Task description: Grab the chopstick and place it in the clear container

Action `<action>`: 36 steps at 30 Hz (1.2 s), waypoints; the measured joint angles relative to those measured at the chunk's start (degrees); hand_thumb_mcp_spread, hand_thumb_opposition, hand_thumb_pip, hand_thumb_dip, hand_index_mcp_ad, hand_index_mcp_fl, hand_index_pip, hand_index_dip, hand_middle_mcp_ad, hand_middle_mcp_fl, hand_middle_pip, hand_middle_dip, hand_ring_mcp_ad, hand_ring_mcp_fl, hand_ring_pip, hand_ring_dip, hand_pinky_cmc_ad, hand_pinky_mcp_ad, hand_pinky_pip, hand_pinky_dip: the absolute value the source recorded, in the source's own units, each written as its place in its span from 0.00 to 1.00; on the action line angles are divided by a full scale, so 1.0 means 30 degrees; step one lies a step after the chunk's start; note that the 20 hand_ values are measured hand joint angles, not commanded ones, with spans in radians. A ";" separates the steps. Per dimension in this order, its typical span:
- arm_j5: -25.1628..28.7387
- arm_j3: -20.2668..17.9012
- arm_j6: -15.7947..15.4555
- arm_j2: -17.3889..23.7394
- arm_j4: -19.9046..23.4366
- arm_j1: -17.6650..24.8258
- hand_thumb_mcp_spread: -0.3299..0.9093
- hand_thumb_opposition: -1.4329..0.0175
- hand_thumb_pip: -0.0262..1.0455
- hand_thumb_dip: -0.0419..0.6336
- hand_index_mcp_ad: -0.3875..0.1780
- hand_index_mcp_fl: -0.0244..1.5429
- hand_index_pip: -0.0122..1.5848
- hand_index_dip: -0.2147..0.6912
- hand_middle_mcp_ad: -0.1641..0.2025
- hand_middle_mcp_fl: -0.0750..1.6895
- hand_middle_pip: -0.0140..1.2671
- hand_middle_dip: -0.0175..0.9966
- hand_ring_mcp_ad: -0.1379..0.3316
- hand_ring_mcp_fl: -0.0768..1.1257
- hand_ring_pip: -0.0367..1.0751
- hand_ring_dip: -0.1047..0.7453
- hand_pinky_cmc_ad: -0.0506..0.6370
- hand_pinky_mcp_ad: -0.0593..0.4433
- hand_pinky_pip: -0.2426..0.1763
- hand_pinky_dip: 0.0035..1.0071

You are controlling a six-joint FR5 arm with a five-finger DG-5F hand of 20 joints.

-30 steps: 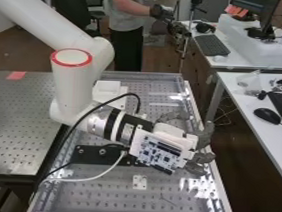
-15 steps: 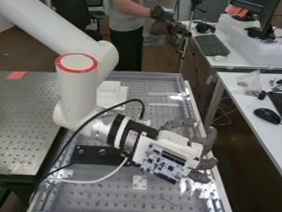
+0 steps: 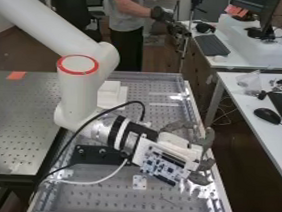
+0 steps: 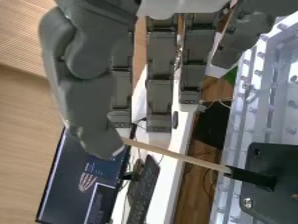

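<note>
Chopstick (image 4: 176,155) end at the hand's (image 3: 206,142) thumb tip

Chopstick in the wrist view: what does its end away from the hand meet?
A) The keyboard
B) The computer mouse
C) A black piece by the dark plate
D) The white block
C: the chopstick slants away from the hand, and that end meets the black piece beside the dark plate.

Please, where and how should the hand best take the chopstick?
Probably by the bare shaft of the chopstick, near its free end, coming from that end with thumb and fingers on opposite sides: it is thin and straight, and its other end meets the black holder.
</note>
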 joint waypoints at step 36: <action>-0.0569 0.1486 -0.0895 -0.0110 -0.0639 0.0074 0.90 0.25 0.37 0.57 0.33 0.71 0.40 0.69 0.41 0.74 0.20 0.80 0.47 0.57 0.14 0.73 0.52 0.58 0.57 0.16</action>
